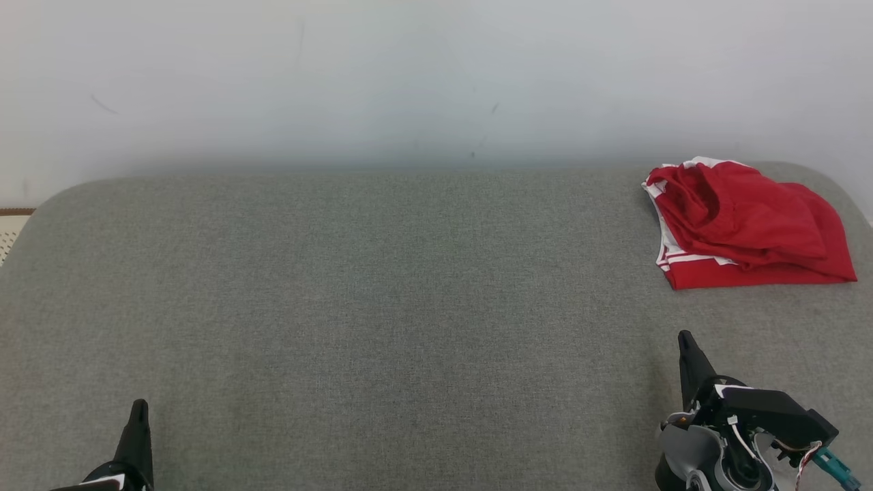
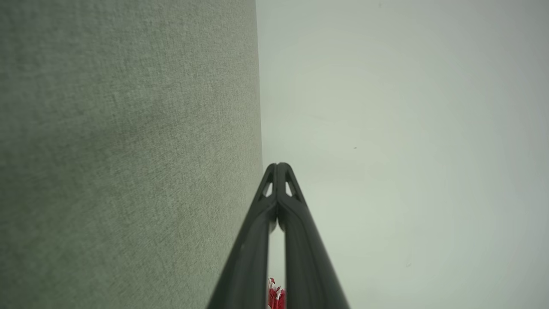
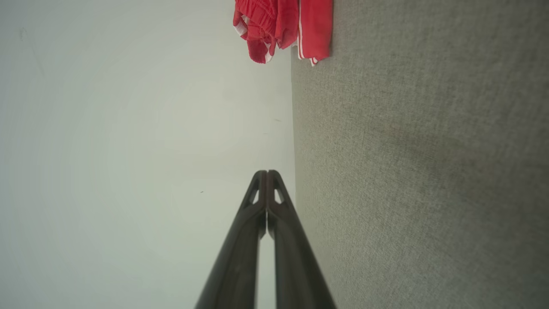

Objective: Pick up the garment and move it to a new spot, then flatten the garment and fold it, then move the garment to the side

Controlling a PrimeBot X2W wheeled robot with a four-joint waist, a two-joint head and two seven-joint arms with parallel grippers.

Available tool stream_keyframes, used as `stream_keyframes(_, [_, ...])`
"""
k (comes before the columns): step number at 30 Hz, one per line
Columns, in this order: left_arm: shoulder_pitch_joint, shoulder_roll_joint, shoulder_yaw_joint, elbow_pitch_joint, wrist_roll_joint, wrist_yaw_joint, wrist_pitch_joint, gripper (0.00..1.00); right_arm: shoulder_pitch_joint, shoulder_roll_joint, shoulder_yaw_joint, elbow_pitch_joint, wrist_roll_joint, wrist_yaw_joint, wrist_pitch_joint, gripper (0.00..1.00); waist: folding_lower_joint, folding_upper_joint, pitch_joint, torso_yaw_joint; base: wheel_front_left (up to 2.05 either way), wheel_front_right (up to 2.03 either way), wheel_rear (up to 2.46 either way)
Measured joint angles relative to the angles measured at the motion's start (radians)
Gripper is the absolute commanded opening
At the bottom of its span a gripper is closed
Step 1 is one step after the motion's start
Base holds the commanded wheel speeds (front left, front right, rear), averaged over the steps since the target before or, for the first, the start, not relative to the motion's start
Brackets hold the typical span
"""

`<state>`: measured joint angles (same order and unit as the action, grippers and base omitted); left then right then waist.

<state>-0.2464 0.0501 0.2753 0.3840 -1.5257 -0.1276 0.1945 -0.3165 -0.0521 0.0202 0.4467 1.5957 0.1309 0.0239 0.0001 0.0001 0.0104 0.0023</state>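
Garment check was advised first: red heap (image 1: 747,225) showed no numerals. Left claw (image 1: 138,408) and right claw (image 1: 684,339) were closed, empty.

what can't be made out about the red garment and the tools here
- Head view: the red garment is bunched over itself, so its folds hide any print or label.
- Right wrist view: the top edge cuts the garment off.
- Left wrist view: the left tool hides all but a red sliver of it.
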Motion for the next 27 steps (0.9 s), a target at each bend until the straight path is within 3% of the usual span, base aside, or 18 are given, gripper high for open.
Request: stream_keyframes(27, [-0.005,0.001,0.004,0.006,-0.033,-0.003,0.010,0.00,-0.003,0.000,-0.001,0.006,0.032,0.000,0.006,0.00,-0.0002,0.0000,0.000,-0.002,0.00,0.00,0.00])
